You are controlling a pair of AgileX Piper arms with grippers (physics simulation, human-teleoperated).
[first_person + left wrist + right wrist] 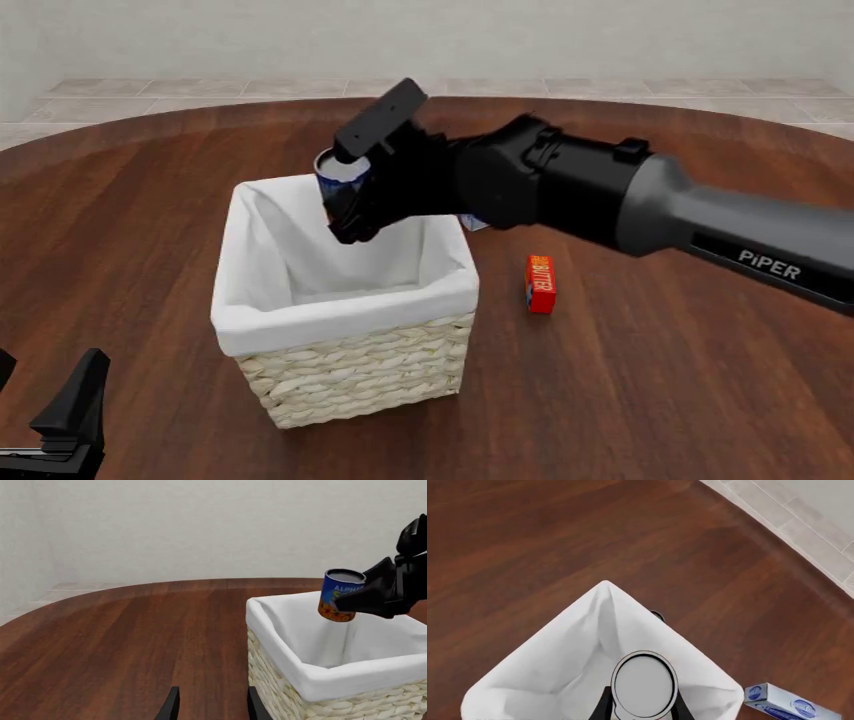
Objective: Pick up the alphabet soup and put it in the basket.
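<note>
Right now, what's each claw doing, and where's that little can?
Right gripper shut on alphabet soup, held over the basket. Left gripper open, idle beside basket. Butter box on table, clear of the drop.

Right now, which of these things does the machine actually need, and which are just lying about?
In use:
- alphabet soup, held in the right gripper above the basket
- basket

Lying about:
- butter box
- blue-and-white box
- left gripper, idle, jaws open

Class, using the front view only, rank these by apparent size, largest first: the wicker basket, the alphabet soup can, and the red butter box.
1. The basket, clearly largest.
2. The alphabet soup can, though the right gripper hides part of it.
3. The butter box.
</note>
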